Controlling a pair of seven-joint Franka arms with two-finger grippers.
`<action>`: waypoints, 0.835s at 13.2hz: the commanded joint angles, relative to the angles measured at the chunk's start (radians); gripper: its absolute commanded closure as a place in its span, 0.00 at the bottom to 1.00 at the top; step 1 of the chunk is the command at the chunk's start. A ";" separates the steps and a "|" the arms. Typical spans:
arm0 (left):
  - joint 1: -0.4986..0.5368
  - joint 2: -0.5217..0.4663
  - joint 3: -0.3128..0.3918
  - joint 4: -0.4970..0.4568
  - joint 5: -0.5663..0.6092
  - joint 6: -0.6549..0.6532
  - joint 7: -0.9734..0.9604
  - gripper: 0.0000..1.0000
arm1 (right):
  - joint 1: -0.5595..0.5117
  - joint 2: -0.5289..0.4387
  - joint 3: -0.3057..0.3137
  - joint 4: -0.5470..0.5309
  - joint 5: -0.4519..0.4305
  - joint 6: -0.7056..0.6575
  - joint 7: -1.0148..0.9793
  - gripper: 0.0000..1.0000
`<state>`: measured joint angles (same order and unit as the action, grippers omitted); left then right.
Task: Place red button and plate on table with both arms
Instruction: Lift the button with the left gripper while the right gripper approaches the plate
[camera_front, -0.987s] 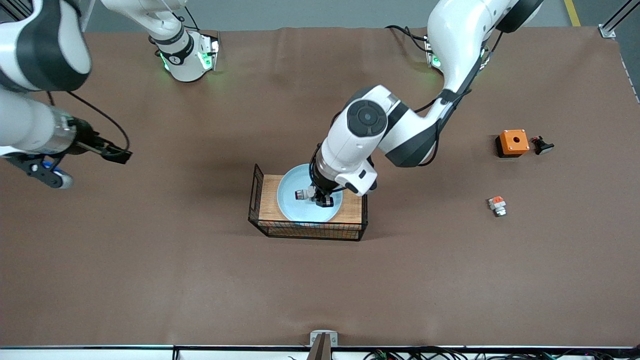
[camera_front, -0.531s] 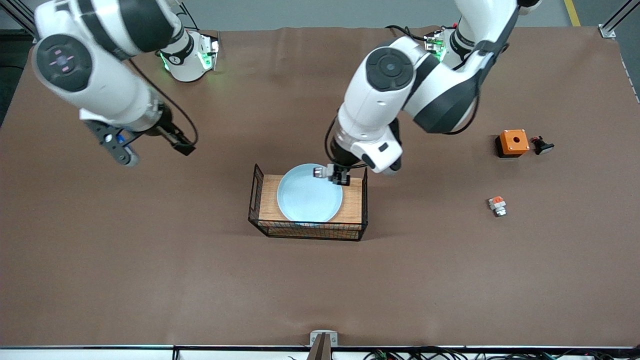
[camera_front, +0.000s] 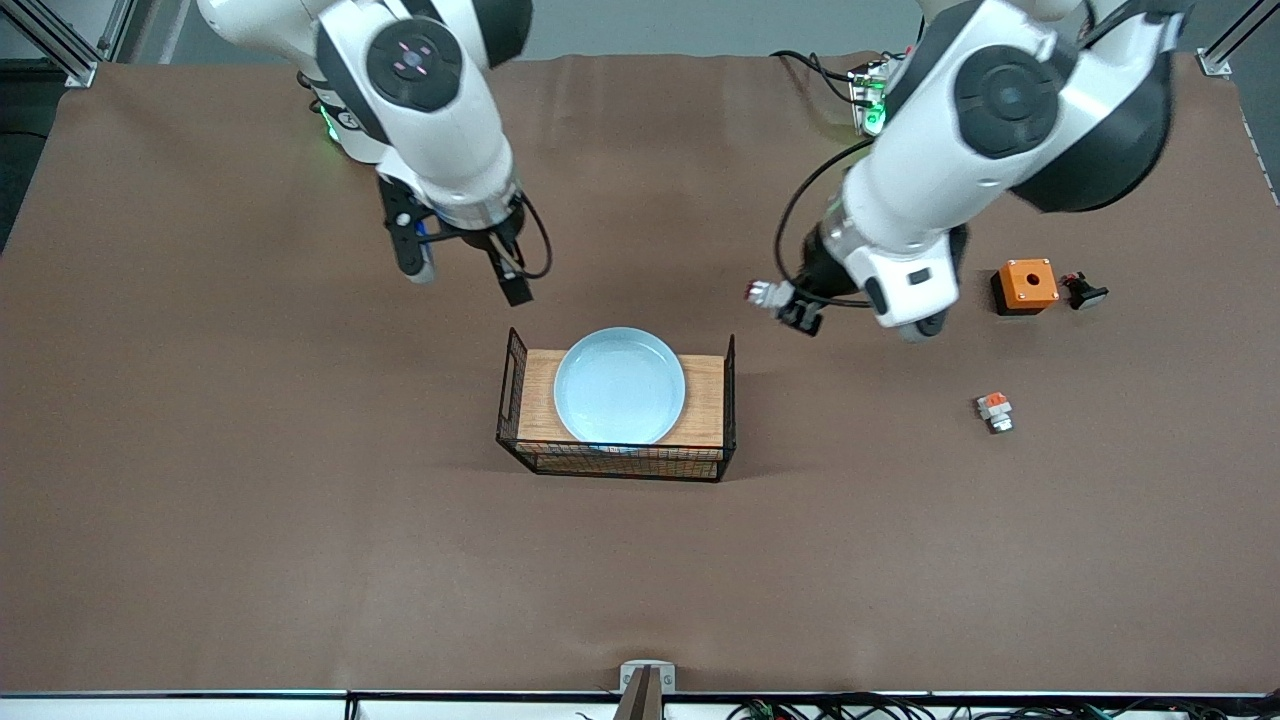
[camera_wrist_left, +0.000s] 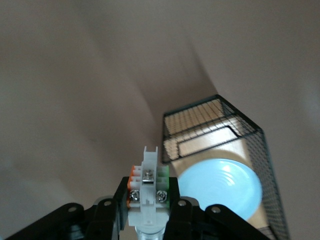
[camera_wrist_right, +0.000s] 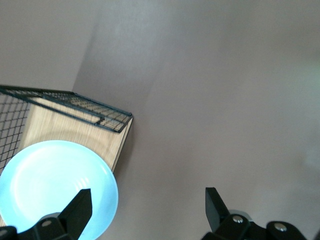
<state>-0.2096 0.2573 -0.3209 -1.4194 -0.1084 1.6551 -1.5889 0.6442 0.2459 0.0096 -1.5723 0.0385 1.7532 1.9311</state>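
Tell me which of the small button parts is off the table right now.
The red button, clamped in the left gripper above bare table; the orange-topped piece and black button lie on it.

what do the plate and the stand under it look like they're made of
The plate: probably glazed ceramic or smooth plastic; pale blue with a soft sheen and faint rings in the left wrist view. The stand: thin black wire mesh sides, likely metal, with a light wooden-looking top showing grain.

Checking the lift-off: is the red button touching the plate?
Apart. Front view shows the red button in the left gripper, clear of the plate.
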 joint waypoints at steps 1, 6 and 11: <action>0.128 -0.153 -0.009 -0.177 -0.072 -0.067 0.307 0.85 | 0.041 0.081 -0.014 0.026 -0.023 0.089 0.153 0.00; 0.265 -0.162 -0.001 -0.225 -0.065 -0.141 0.763 0.85 | 0.083 0.228 -0.016 0.150 -0.077 0.118 0.287 0.00; 0.345 -0.121 0.000 -0.308 0.027 -0.042 1.134 0.85 | 0.149 0.325 -0.016 0.187 -0.133 0.178 0.406 0.00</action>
<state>0.1149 0.1354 -0.3145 -1.6790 -0.1190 1.5518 -0.5618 0.7533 0.5271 0.0047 -1.4253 -0.0624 1.9196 2.2696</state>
